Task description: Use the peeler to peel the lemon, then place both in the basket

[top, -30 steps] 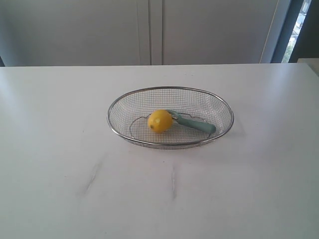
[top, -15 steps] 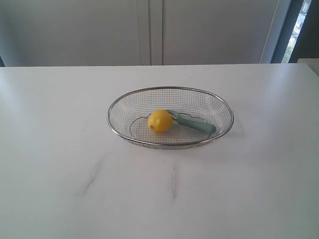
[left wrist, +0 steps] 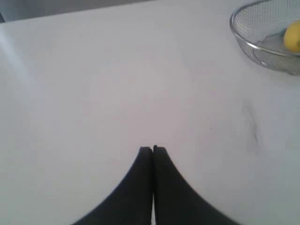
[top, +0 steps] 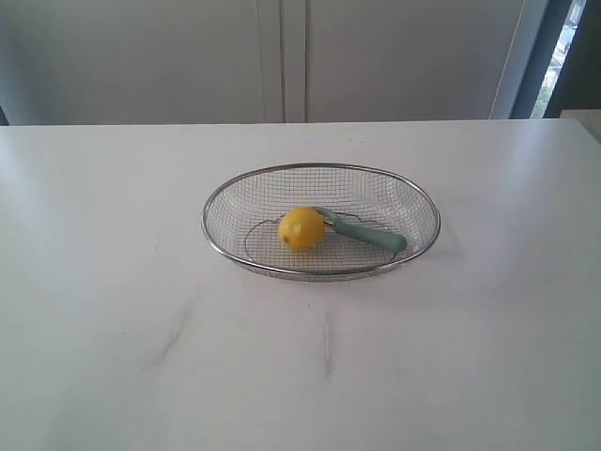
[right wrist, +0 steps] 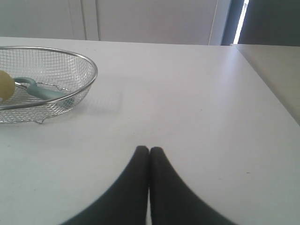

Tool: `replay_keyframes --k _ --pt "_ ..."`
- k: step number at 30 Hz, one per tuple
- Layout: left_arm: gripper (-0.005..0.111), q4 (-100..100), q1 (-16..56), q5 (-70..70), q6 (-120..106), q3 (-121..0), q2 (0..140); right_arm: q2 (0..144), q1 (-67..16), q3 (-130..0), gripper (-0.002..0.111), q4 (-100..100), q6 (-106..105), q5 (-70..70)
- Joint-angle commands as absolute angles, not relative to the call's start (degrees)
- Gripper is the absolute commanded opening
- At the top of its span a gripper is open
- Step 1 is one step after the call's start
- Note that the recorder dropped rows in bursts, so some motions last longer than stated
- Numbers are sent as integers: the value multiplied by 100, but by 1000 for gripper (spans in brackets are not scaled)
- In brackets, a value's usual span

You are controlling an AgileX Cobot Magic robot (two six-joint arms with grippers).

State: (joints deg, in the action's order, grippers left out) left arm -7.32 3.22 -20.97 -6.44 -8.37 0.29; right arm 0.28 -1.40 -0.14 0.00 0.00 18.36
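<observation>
The silver wire-mesh basket [top: 413,202] stands on the white table in the exterior view. Inside it lies the yellow lemon [top: 301,228], with the teal peeler [top: 371,236] right beside it, handle pointing right. Neither arm shows in the exterior view. In the left wrist view my left gripper [left wrist: 153,148] is shut on nothing above bare table, far from the basket [left wrist: 243,40] and the lemon [left wrist: 292,36]. In the right wrist view my right gripper [right wrist: 149,149] is likewise shut and empty, well away from the basket [right wrist: 89,65], peeler [right wrist: 44,93] and lemon [right wrist: 4,85].
The white table [top: 122,310] has faint grey streaks [top: 327,343] in front of the basket. Grey cabinet doors [top: 282,56] stand behind the table. The table's right edge [right wrist: 262,89] shows in the right wrist view.
</observation>
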Motion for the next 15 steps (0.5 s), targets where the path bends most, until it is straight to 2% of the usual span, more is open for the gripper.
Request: replay_keyframes --k 1,3,6,15 --pt "0 -694 299 -1093 -639 -339 0 0 -167 0 0 0 0 1792" --pt "0 -558 299 -840 -639 0 0 0 -167 0 0 0 0 1792" --pt "0 -529 299 -1427 -639 0 0 0 -167 0 0 0 0 1792" --pt "0 -529 299 -1199 -639 0 0 0 -167 0 0 0 0 1792"
